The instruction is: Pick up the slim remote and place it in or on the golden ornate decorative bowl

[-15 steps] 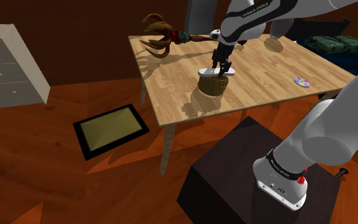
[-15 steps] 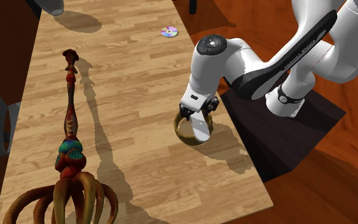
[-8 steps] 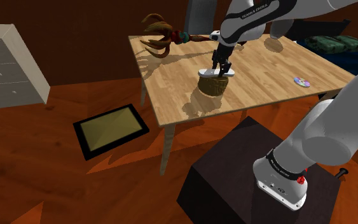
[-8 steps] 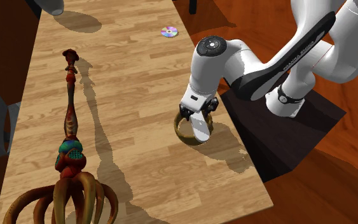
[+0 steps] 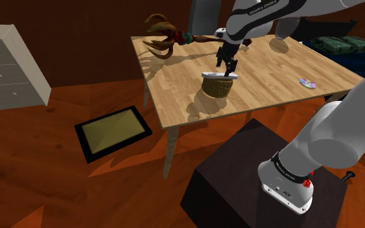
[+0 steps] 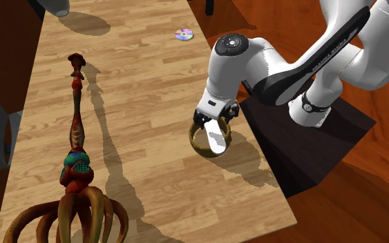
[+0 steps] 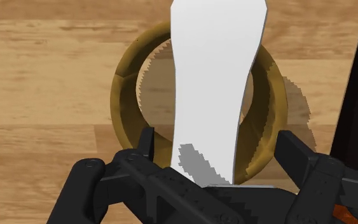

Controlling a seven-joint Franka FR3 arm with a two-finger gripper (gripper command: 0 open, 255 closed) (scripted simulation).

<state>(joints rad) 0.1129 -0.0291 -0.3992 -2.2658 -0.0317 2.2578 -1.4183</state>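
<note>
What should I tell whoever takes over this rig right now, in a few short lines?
Hand: open, hovering just above the bowl, fingers apart on either side of the remote, touching nothing.
Remote: white, lying flat across the rim of the golden-brown bowl, which stands on the wooden table.
Done: pickup and placement, by the look of it.
Left: lift the hand clear and check that the remote sits steady on the rim.
</note>
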